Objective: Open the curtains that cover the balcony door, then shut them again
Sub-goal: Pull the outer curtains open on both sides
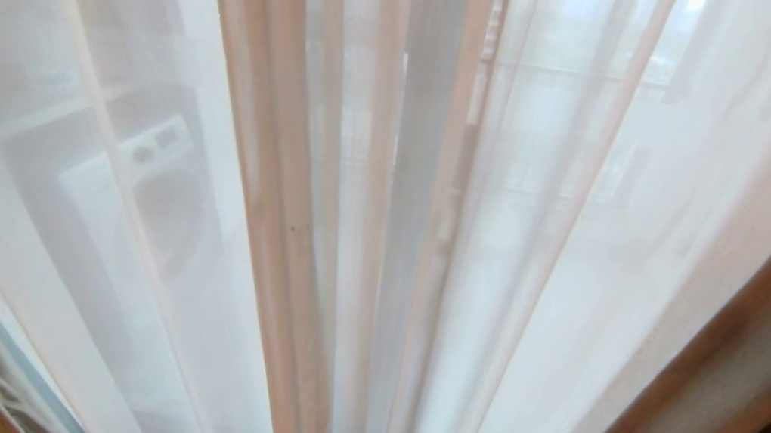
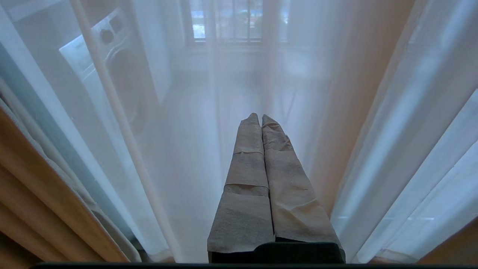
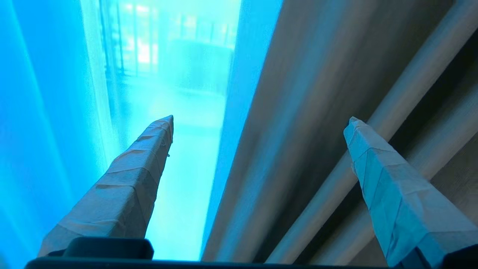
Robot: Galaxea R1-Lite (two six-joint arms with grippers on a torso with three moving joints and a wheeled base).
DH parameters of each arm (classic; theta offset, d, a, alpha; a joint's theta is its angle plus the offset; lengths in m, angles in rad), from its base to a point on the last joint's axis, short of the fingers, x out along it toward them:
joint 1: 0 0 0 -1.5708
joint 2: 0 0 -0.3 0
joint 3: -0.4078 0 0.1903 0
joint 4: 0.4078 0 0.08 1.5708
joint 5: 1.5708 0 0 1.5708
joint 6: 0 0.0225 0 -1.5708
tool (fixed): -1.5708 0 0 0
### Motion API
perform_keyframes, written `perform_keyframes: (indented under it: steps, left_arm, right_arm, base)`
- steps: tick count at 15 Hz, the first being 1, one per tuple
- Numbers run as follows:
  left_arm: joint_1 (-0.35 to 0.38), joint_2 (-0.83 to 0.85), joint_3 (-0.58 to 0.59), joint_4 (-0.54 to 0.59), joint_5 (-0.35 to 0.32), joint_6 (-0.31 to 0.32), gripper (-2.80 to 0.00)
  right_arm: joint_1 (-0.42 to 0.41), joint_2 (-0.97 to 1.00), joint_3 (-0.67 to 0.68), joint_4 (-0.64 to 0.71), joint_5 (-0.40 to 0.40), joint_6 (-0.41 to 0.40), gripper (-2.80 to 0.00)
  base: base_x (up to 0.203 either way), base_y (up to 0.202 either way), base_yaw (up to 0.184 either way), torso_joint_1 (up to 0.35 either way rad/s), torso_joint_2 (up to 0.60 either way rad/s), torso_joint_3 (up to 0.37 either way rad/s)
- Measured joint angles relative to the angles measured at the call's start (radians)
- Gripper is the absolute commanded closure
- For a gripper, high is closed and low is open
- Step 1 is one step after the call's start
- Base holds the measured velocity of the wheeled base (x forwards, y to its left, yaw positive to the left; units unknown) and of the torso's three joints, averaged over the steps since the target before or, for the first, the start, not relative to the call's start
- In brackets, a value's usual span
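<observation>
Sheer white curtains [image 1: 545,271] fill the head view from edge to edge, with heavy tan curtain folds [image 1: 746,408] bunched at the lower right and a washing machine [image 1: 145,188] dimly visible through the fabric at left. The left gripper [image 2: 258,118], wrapped in paper tape, is fully closed on nothing before the sheers. The right gripper [image 3: 261,121] stands wide apart, one finger before the sheer panel, the other against the tan folds, holding nothing.

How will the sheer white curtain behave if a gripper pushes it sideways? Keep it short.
Probably floppy: the sheer white curtain hangs in soft loose folds, so it should bunch rather than slide as a sheet. Likely very light, since the washing machine shows through it. Thin cloth may slip from the open right gripper.
</observation>
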Motion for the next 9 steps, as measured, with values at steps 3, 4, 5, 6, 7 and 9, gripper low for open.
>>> perform_keyframes:
  steps: [3,4,5,6,7,9]
  left_arm:
    - [0.000,0.000,0.000,0.000,0.000,0.000,0.00]
    - [0.000,0.000,0.000,0.000,0.000,0.000,0.00]
    - [0.000,0.000,0.000,0.000,0.000,0.000,0.00]
    - [0.000,0.000,0.000,0.000,0.000,0.000,0.00]
    - [0.000,0.000,0.000,0.000,0.000,0.000,0.00]
    - [0.000,0.000,0.000,0.000,0.000,0.000,0.00]
  right_arm:
    - [0.107,-0.070,0.041,0.036,-0.112,-0.057,-2.80]
    - [0.155,-0.079,0.056,0.036,-0.164,-0.068,0.00]
    - [0.205,-0.086,0.071,0.036,-0.217,-0.074,0.00]
    - [0.257,-0.091,0.084,0.037,-0.269,-0.078,0.00]
    - [0.293,-0.093,0.092,0.040,-0.301,-0.078,0.00]
    - [0.355,-0.096,0.107,0.042,-0.322,-0.079,0.00]
  base:
    - [0.000,0.000,0.000,0.000,0.00,0.000]
    - [0.000,0.000,0.000,0.000,0.00,0.000]
    - [0.000,0.000,0.000,0.000,0.00,0.000]
    - [0.000,0.000,0.000,0.000,0.00,0.000]
    - [0.000,0.000,0.000,0.000,0.00,0.000]
    - [0.000,0.000,0.000,0.000,0.00,0.000]
